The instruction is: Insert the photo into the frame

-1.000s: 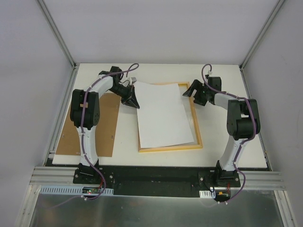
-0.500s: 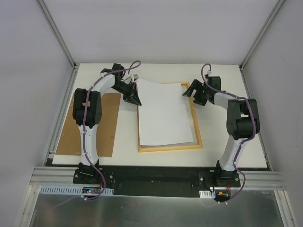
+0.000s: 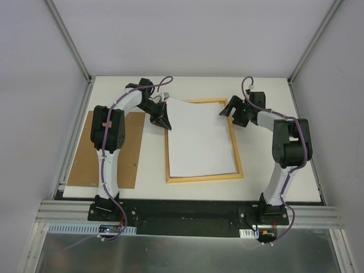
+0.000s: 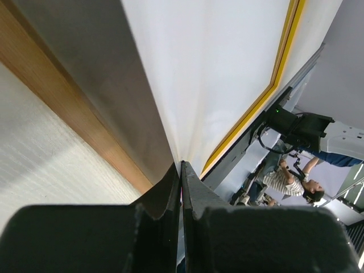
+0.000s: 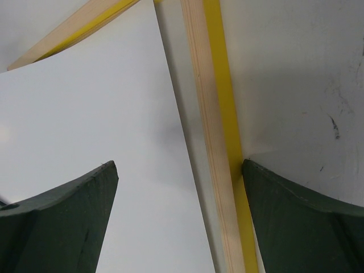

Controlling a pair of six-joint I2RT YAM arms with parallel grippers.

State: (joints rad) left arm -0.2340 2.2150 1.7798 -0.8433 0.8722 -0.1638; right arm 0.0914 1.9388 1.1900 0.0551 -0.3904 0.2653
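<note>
Photo (image 3: 199, 139): thin, floppy paper, prob. creases easily; left gripper (image 3: 165, 121) pinches far-left corner, right gripper (image 3: 230, 111) wide astride frame (image 3: 237, 154) rail.

I am working in a robotics lab: plain white panels (image 3: 187, 34) enclose my bench (image 3: 193, 88) on three sides, and an aluminium rail (image 3: 318, 216) runs along its near edge.

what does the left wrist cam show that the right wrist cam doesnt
Left wrist only: the left pincer shut on the edge of the photo, with the right arm beyond. Right wrist only: the right pincer open astride a rail of the frame, plus scuffed table. Both: the photo's blank white side and the frame's yellow face.
</note>
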